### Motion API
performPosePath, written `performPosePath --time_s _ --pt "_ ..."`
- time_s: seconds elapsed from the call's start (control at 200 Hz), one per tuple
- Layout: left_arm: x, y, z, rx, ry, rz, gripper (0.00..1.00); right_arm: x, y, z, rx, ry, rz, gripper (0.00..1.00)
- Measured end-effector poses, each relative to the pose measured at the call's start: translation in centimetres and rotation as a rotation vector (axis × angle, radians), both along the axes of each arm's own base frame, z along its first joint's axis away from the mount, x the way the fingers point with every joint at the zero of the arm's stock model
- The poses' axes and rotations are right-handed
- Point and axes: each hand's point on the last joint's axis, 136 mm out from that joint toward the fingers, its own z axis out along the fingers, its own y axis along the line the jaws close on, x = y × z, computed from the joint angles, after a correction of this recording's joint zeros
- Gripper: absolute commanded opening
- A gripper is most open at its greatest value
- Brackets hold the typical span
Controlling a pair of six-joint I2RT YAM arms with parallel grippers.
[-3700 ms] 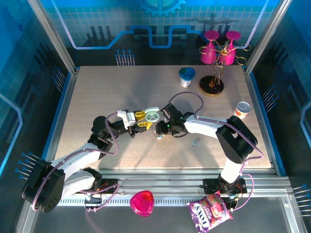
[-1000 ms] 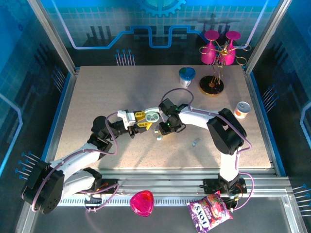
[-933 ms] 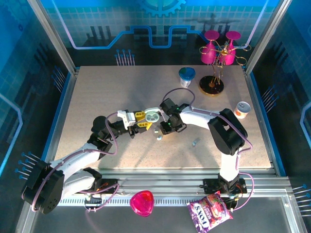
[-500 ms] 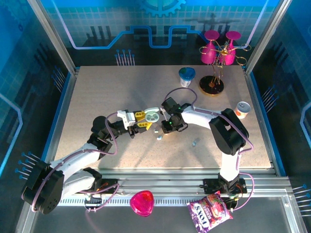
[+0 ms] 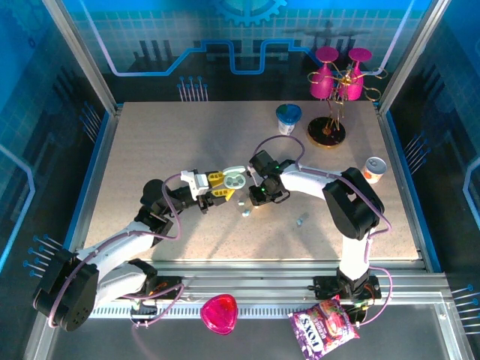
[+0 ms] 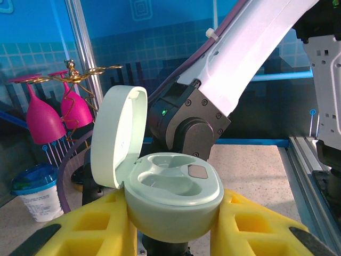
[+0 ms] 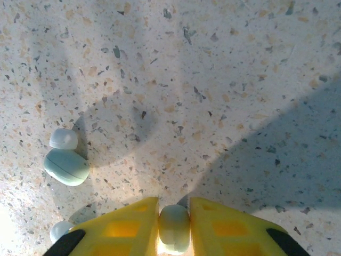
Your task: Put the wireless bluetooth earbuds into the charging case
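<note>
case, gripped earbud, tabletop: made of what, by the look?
Charging case: likely moulded plastic, pale mint, satin; soft highlights. Earbud in the right gripper: same-looking smooth plastic. Tabletop: speckled stone or laminate, matte; can't tell which.

The speckled table (image 5: 165, 150) is carrying three larger items. At the far right corner, a gold rack (image 5: 339, 75) is standing on a dark round base (image 5: 326, 132), with two pink wine glasses (image 5: 335, 75) hanging from it upside down. A white cup with a blue lid (image 5: 289, 117) is standing just left of that base. An orange-and-white cup (image 5: 373, 169) is sitting near the right edge. Off the table, in front of its near edge, two things are lying well apart: a pink heart-shaped dish (image 5: 219, 313) and a purple snack bag (image 5: 324, 326).
</note>
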Motion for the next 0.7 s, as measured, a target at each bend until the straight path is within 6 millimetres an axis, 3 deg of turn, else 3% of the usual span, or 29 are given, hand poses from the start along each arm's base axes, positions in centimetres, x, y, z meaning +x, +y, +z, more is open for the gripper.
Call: performPosePath --time_s 0.535,0.7 --pt "0.0 0.0 0.0 0.0 0.0 0.0 0.26 0.0 -0.1 0.0 0.006 0.005 -0.002 0.18" --pt "0.3 0.0 -0.3 0.005 0.007 0.012 0.26 0.1 -1.2 0.8 -0.034 -0.035 -0.014 0.18"
